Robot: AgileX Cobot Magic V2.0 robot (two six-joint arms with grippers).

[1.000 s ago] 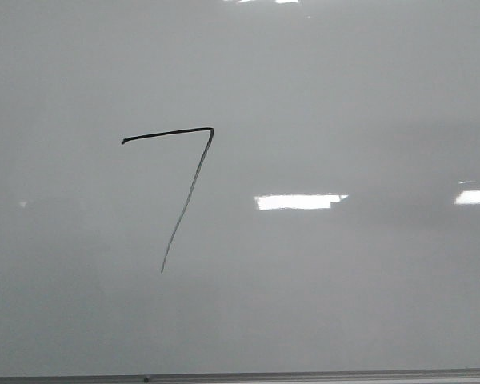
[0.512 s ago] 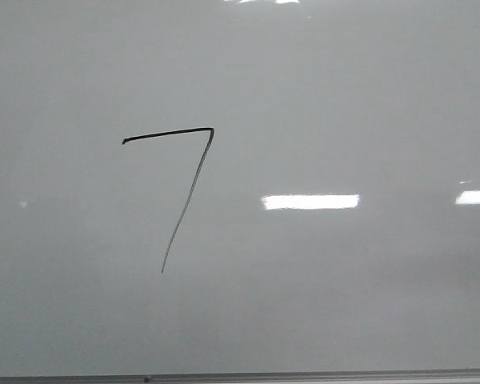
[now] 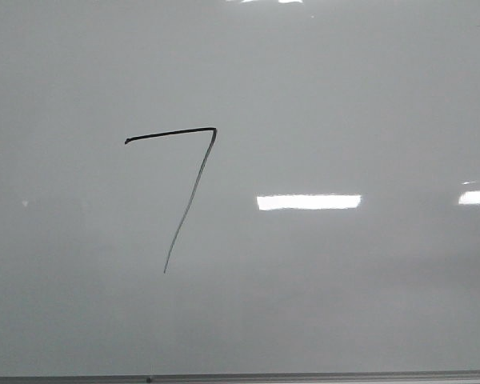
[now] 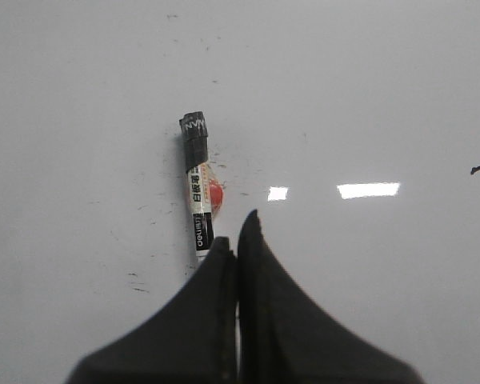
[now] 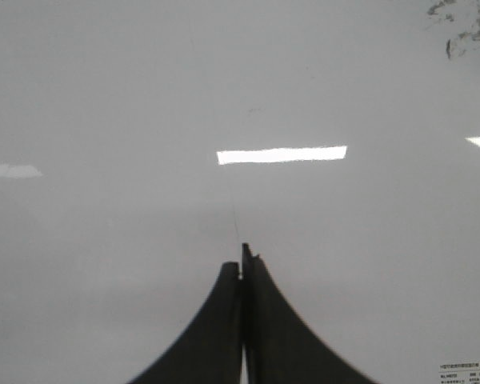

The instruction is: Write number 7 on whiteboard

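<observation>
My left claw [image 4: 237,240] is clenched on nothing, the marker [image 4: 198,188] lying loose on the whiteboard [image 3: 368,304] just beyond its tips; my right claw [image 5: 242,268] is clenched empty too. The number 7 [image 3: 184,188] stands finished left of the board's middle, so I judge only retreat remains. The marker's label is partly readable.

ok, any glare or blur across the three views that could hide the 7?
Front view: bright rectangular reflections on the whiteboard sit right of the number 7, not over it; its slanting stroke is faint. Left wrist view: two small glare patches beside the marker, label still sharp. Right wrist view: three glare bars, soft overall, the right claw dark.
</observation>
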